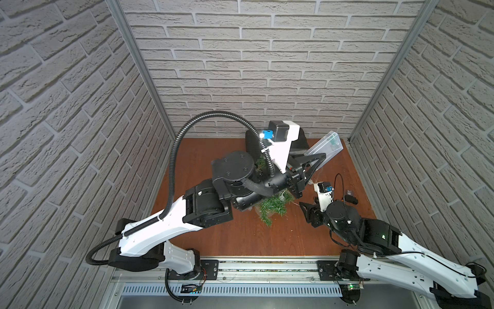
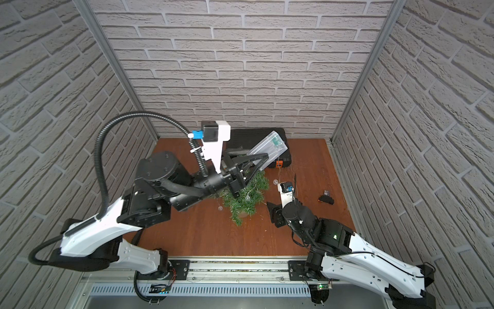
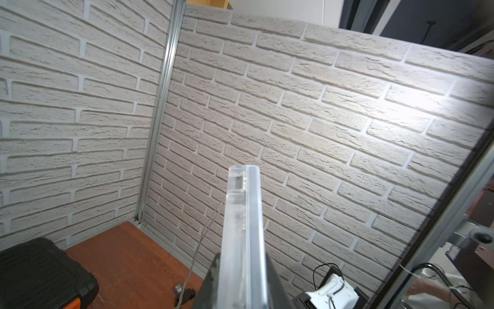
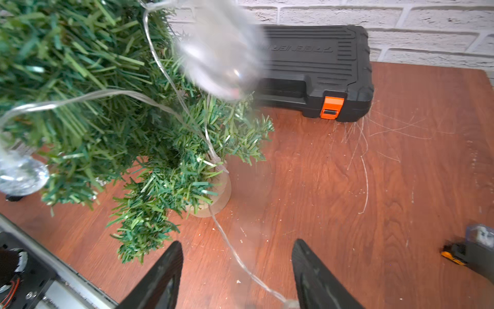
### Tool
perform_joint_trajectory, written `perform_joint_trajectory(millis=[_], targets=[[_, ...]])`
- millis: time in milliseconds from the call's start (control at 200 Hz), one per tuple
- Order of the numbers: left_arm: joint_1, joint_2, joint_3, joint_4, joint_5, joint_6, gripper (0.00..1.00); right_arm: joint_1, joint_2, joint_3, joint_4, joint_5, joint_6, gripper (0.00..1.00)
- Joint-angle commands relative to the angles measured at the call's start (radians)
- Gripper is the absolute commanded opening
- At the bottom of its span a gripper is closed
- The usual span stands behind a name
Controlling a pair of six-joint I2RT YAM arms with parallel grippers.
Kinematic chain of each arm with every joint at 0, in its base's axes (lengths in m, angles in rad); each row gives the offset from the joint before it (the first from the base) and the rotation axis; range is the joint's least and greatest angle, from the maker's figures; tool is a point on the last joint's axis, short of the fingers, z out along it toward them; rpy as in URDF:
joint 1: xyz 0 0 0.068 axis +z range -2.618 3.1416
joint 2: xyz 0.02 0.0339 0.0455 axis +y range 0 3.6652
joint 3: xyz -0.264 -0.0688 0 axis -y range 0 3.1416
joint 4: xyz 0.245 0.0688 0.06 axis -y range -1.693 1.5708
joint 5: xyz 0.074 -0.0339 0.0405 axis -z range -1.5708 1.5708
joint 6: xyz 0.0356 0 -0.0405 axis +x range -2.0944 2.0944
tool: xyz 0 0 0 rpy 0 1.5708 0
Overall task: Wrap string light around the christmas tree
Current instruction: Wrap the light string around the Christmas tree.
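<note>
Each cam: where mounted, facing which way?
Top views: above the front rail, looking down on the table; left arm and right arm show.
Left wrist: raised, faces the brick corner along the clear box clamped in the left hand.
Right wrist: low, faces the christmas tree and black case; open right hand shows.
Shared: both wrist views catch the black case.

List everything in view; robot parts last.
small artificial green Christmas tree in a beige pot: one, green, table centre
pale-wire string light with clear round bulbs: one, clear, draped over the tree, trailing onto table
clear rectangular plastic box: one, transparent, held aloft
black ribbed plastic case with orange latch: one, black, against the back wall
small black-and-orange part: one, table's right side
reddish-brown wooden table: one, beneath everything
left tool: one, black, shut on the box
right tool: one, black, open beside the tree, wire between its fingers
</note>
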Motion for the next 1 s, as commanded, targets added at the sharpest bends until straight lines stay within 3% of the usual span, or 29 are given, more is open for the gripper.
perform_joint_trajectory(millis=[0,130,355,510,780,995], targets=[[-0.027,-0.091,-0.072,0.094,-0.018,0.041,0.0,0.005,0.006,0.033,0.057,0.031,-0.008,0.66],[-0.049,-0.2,-0.178,0.085,-0.104,0.039,0.0,0.005,-0.005,0.063,0.113,-0.091,-0.076,0.67],[-0.053,-0.404,-0.351,0.052,-0.298,0.05,0.0,0.005,-0.05,0.07,0.141,-0.298,-0.141,0.83],[-0.052,-0.452,-0.316,-0.055,-0.416,0.098,0.0,0.005,-0.058,0.077,0.122,-0.381,-0.178,0.87],[-0.051,-0.455,-0.25,-0.038,-0.615,0.235,0.0,0.005,-0.036,0.101,0.124,-0.341,-0.187,0.88],[-0.041,-0.399,-0.198,-0.012,-0.719,0.344,0.0,0.005,-0.019,0.133,0.093,-0.172,-0.196,0.87]])
